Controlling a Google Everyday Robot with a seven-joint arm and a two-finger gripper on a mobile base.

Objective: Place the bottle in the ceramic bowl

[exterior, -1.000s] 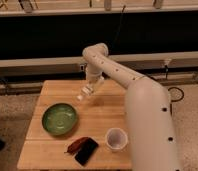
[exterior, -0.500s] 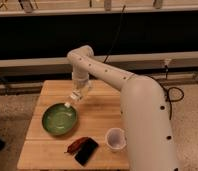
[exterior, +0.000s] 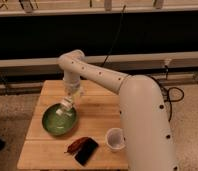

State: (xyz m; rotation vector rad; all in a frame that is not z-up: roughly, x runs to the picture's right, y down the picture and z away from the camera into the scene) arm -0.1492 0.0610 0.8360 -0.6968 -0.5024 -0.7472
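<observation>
The green ceramic bowl [exterior: 57,121] sits on the left part of the wooden table [exterior: 99,107]. My gripper [exterior: 69,100] hangs over the bowl's right rim, at the end of the white arm that reaches in from the right. It is starting to open around the small whitish bottle [exterior: 66,105], which is tilted just above the bowl's inner right side. I cannot tell whether the bottle touches the bowl.
A white cup [exterior: 115,138] stands near the table's front right. A black flat object [exterior: 86,150] and a reddish-brown item [exterior: 76,145] lie at the front edge, below the bowl. A dark wall with metal rails runs behind the table.
The gripper has moved left and toward the front with the bottle, from the table's back middle to just over the bowl's right side.
</observation>
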